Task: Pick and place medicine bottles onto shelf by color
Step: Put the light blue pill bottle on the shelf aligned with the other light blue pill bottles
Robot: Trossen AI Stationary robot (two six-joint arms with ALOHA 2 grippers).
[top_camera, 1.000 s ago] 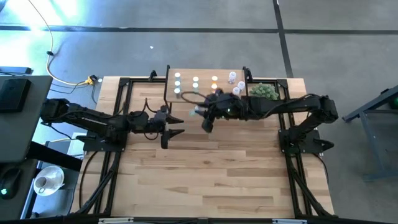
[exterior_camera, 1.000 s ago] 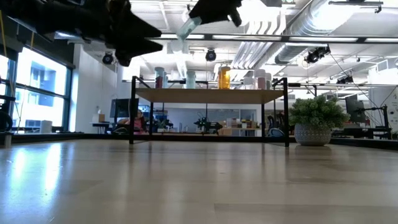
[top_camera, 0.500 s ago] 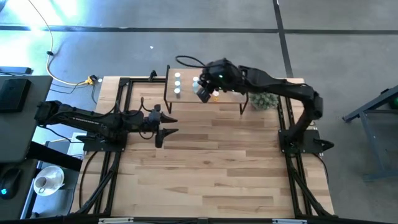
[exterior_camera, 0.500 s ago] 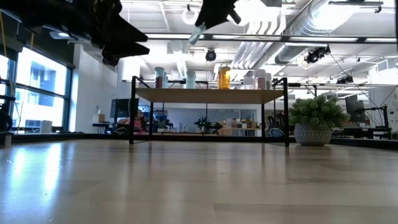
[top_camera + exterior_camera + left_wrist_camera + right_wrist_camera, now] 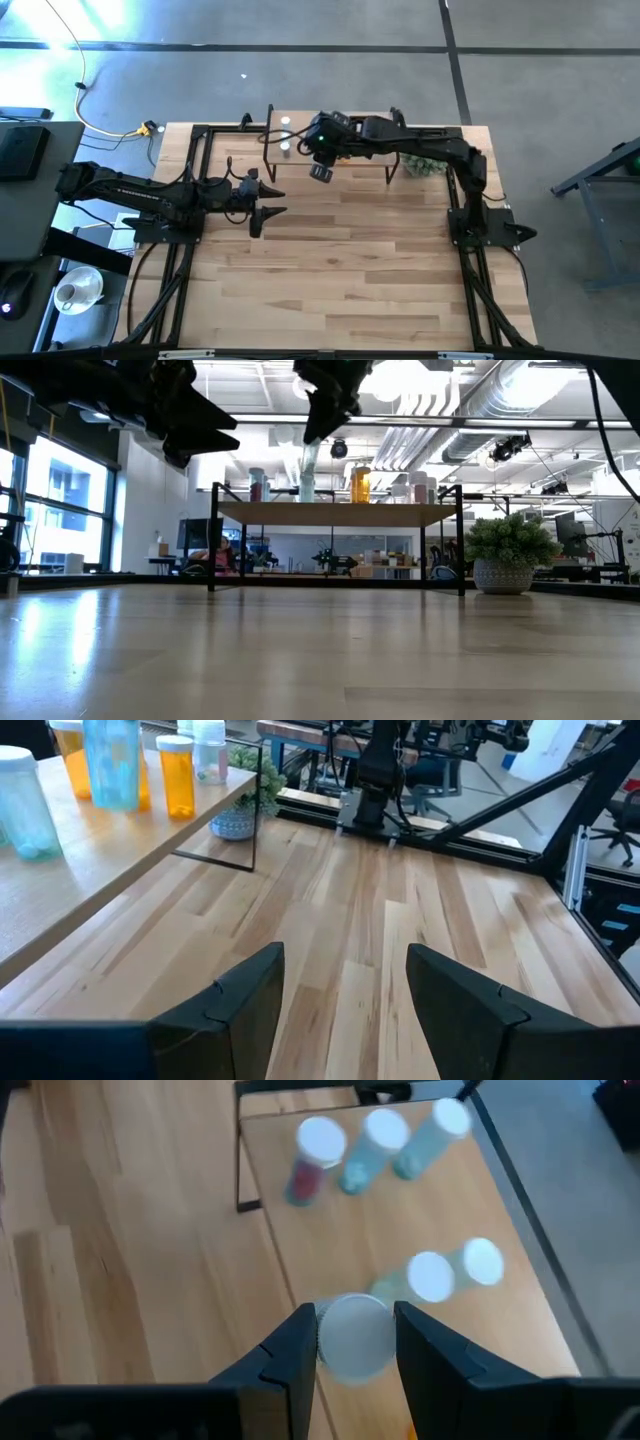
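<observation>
Above shelf (image 5: pixel 400 1230), right tool (image 5: pixel 355 1342) (closed) gripping bottle (image 5: pixel 352 1338)

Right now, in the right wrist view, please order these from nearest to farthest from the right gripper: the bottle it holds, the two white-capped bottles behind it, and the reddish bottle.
1. The held bottle: between the fingers of the right gripper.
2. The two white-capped bottles: just beyond it on the shelf; those two are too close to rank.
3. The reddish bottle: in the row at the shelf's far end.

Robotics lab or workshop: exposed ceiling ducts (image 5: pixel 500 405), equipment-laden benches (image 5: pixel 340 565), concrete floor (image 5: pixel 300 60), framed test table (image 5: pixel 330 270).
</observation>
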